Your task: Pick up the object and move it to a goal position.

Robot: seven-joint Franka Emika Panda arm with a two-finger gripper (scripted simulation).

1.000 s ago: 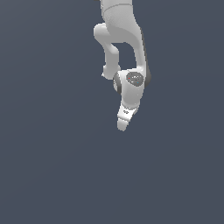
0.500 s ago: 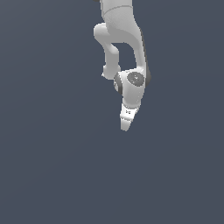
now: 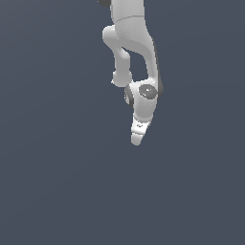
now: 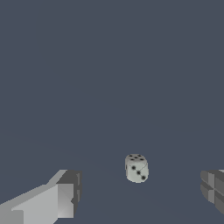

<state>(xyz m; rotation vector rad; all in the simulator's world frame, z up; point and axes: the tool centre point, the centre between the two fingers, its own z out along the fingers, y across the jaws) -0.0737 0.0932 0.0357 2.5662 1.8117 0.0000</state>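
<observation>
— Starting with the exterior view: what shows?

— A white arm (image 3: 136, 52) coming down from the top edge over a plain dark grey floor (image 3: 52, 182). It bends at a joint with a round dark cap, and the gripper (image 3: 137, 139) points downward, a little toward the exterior view's left. From this side the fingers merge into one pale tip, so how wide they stand cannot be read here. The die does not show in this view.

— And the wrist view?

— There the die (image 4: 136, 168) sits alone on the floor — a small white cube with rounded corners and black pips, three on the face toward the camera and more on the top face. One finger (image 4: 65, 197) shows as a pale grey block with a darker inner pad; the other finger (image 4: 213, 189) is cut off by the frame edge.

— So the jaws?

— Spread wide, with nothing between them. The die lies within the span between the two fingers but farther from the camera than their tips, touching neither — roughly midway between the cut-off finger and the pale one.
</observation>
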